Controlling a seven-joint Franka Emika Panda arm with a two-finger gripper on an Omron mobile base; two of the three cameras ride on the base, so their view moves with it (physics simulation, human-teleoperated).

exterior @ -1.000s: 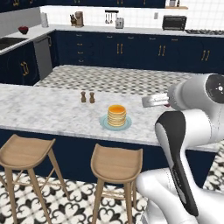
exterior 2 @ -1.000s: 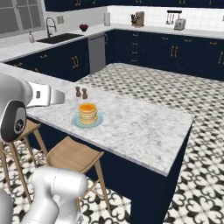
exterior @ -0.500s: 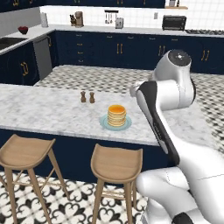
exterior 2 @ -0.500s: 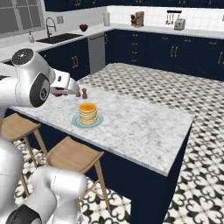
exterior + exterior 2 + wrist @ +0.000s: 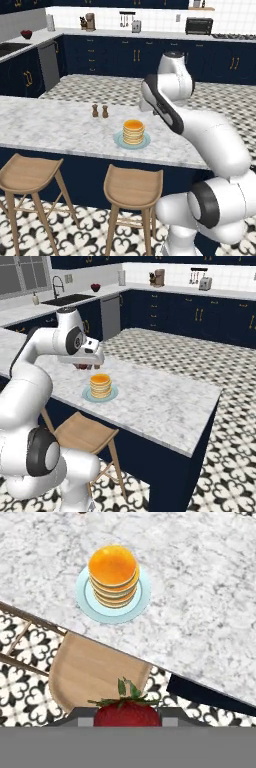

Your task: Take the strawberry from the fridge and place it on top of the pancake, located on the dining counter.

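Observation:
The strawberry [image 5: 127,713], red with a green leafy top, sits between my fingertips at the bottom of the hand view, and my gripper [image 5: 127,718] is shut on it. The pancake [image 5: 113,574], a golden-orange stack on a pale blue-green plate [image 5: 84,598], stands on the marble dining counter [image 5: 200,607]. In the right base view my gripper [image 5: 83,365] hangs well above the counter's height, a short way left of and on the stool side of the pancake [image 5: 100,385]. In the left base view the pancake [image 5: 133,131] lies just left of my forearm. The fridge is out of view.
Two small dark shakers [image 5: 100,110] stand on the counter left of the stack. Wooden stools [image 5: 30,172] [image 5: 134,186] line the counter's near side; one stool seat [image 5: 95,672] lies under the hand. Navy cabinets and a sink worktop [image 5: 60,302] run along the far walls.
The arm has swung over the counter, carrying the strawberry from the right towards the pancake stack. The base and the pancake have stayed put.

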